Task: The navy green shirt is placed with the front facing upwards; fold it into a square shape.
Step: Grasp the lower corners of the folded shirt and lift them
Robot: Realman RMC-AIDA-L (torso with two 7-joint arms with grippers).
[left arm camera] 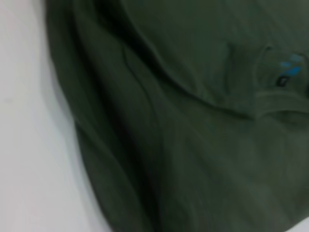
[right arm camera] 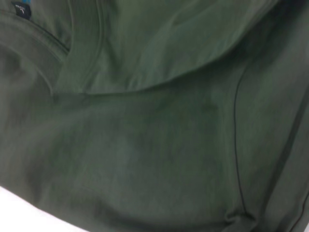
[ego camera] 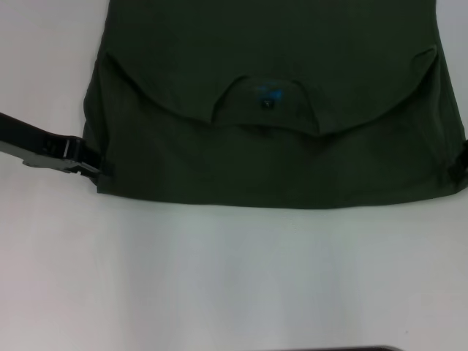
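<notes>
- So we've got the navy green shirt [ego camera: 278,88] spread over the far half of the white tabletop [ego camera: 234,278], running off the far edge of the head view.
- Its near edge is a straight fold line, and the collar [ego camera: 267,102] sits on top with a curved layer of fabric around it.
- There's a small teal-and-black label [ego camera: 268,95] inside the collar, also visible in the left wrist view [left arm camera: 288,73].
- Our left gripper [ego camera: 95,167] comes in low from the left, right at the shirt's near left corner. The fingers look pinched down at the fabric edge, but honestly we can't tell if they've got cloth.
- Our right gripper [ego camera: 461,162] barely peeks in at the shirt's right edge; we can't tell how its fingers stand.
- Both wrist views are basically wall-to-wall green fabric with creases.
</notes>
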